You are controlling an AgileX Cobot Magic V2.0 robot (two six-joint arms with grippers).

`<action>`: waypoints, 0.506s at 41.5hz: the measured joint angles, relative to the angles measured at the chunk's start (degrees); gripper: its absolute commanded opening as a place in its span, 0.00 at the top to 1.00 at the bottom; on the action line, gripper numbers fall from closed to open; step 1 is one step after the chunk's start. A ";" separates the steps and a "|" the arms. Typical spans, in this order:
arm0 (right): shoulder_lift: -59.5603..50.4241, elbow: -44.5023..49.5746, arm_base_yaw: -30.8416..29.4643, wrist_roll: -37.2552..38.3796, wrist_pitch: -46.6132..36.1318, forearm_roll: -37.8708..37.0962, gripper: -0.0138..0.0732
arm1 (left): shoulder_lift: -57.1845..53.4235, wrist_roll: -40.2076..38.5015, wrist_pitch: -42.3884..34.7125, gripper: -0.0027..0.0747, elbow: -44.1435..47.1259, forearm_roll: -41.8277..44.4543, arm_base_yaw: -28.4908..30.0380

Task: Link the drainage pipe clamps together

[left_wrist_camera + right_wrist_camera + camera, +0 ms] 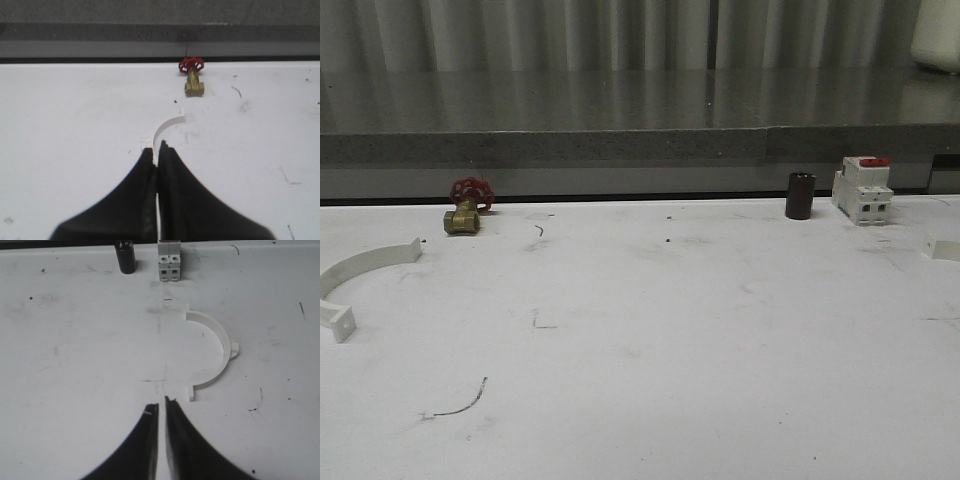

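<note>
Wide white tabletop (650,330), scuffed and marked with pen. Two drainage pipe clamps well apart on it: left half-ring (365,268) lying flat at the far left edge, right half-ring (945,250) cut off by the far right edge. Nothing joined yet, so judged at the very start: reach and pick up.

Left gripper (156,150) high above the table, still short of the left half-ring (167,127), fingers (135,200) pressed together with a bare slit between them, grasping nothing as far as can be judged. Right gripper (161,405) also high up, still well away from the right half-ring (215,352), fingers (185,445) likewise closed and empty.

To do it well: spread both pairs of fingers before descending. Take each half across the flat band at mid-arc, not by a tab, leaving the tabs free to mate. Bring the open sides to face each other near the middle, tabs lined up end to end, then press squarely. Likely risk: thin plastic skidding on the smooth surface.

From the front, the full spacing between the halves. From the right wrist, the whole arc with both end tabs and a small lug on its outer rim. From the left wrist, one curved end.

Smaller bystanders along the back: white breaker (862,188), brass valve (467,207), black cylinder (800,195). Steer clear of all three.
</note>
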 measured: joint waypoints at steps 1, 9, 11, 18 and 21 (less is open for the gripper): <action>0.28 0.00 0.00 0.00 0.00 -0.15 0.43 | 0.59 0.00 0.27 0.70 0.00 0.27 0.00; 1.37 0.00 0.00 0.00 0.00 -0.54 0.26 | 5.72 0.00 2.94 0.35 -1.14 0.99 0.00; 1.51 0.00 0.00 0.00 0.00 -0.54 0.26 | 7.02 0.00 4.07 0.34 -2.02 1.01 0.00; 1.64 0.00 0.00 0.00 0.00 -0.54 0.26 | 13.86 0.00 7.93 0.34 -6.74 1.01 0.00; 1.64 0.00 0.00 0.00 0.00 -0.54 0.26 | 17.66 0.00 9.29 0.34 -9.05 1.01 0.00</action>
